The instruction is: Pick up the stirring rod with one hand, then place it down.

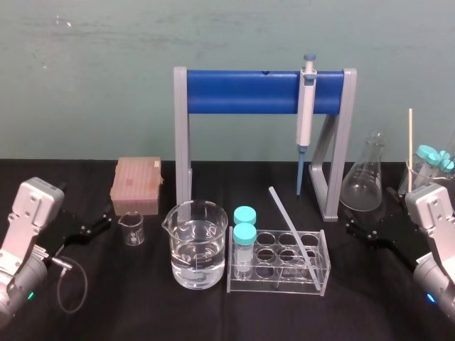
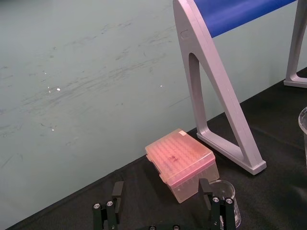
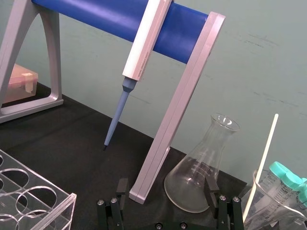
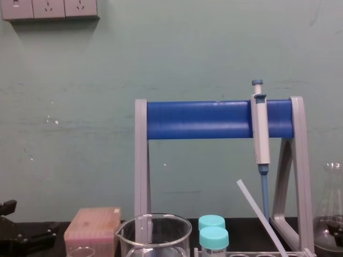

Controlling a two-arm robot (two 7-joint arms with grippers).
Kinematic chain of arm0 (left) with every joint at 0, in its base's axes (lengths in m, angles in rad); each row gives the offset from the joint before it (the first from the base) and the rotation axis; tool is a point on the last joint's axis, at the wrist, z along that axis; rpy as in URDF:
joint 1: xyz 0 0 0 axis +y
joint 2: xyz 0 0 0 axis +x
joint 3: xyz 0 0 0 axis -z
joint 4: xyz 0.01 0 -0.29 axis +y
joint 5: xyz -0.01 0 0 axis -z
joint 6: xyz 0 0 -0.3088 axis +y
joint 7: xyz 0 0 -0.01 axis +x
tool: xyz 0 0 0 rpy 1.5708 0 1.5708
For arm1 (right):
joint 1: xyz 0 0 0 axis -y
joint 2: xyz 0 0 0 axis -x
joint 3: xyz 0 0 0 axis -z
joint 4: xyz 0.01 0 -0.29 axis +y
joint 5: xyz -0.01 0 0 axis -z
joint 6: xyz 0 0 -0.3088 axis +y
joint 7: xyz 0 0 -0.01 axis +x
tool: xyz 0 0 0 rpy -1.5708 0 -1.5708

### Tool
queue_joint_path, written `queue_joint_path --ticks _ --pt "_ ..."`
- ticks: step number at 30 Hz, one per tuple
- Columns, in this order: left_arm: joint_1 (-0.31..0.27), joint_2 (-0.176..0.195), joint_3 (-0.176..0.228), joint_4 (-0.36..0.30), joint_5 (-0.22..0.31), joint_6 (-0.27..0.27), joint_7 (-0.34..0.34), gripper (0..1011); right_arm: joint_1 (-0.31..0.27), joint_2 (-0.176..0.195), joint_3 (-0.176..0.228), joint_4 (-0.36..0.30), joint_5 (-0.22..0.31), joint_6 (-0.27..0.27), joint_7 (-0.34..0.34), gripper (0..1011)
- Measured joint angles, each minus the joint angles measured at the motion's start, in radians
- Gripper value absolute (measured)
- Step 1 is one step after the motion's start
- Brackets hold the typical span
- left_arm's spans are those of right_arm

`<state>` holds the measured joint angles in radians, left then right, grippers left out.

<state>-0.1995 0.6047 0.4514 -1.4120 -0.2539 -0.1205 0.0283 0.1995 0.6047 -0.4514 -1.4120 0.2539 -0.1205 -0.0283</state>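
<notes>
Fingers (image 2: pixel 116 191) of the left gripper (image 1: pixel 96 226) are spread apart and grip nothing; those of the right gripper (image 3: pixel 166 184) are parted in the same way, also without a load. Taking the test-tube rack (image 1: pixel 279 264) as the dial's centre in the head view, the left gripper hovers low at about nine o'clock, past the large water beaker (image 1: pixel 199 245) and just beside the small beaker (image 1: pixel 132 229), while the right gripper sits at about three o'clock, near the foot of the conical flask (image 1: pixel 366 177). The stirring rod (image 1: pixel 288 217) stands slanted in the rack: its lower end rests in a front cell on the right side, and its free upper end leans out past the rack's back edge toward eleven o'clock, near the pipette (image 1: pixel 306 121) tip but apart from it. Two teal-capped tubes (image 1: pixel 244 234) fill the rack's left end, clear of the rod. The pipette hangs from the blue bar of the stand (image 1: pixel 245 91) at twelve o'clock, and the pink tip box (image 1: pixel 136 186) lies at ten o'clock against the stand's left leg. A cream stick (image 1: pixel 409 149) rises from a beaker (image 1: pixel 414 177) at two o'clock. Bare black tabletop (image 1: pixel 128 305) runs along the near edge from seven to five o'clock, and an open strip separates the rack's right wall from the right gripper.
</notes>
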Motion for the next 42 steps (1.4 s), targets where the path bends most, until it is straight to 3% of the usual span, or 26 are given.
queue_joint_path --ticks 42 --pt "0.0 0.0 0.0 0.0 0.0 0.0 0.0 1000 0.0 0.0 0.0 0.0 0.0 0.0 0.0 1003"
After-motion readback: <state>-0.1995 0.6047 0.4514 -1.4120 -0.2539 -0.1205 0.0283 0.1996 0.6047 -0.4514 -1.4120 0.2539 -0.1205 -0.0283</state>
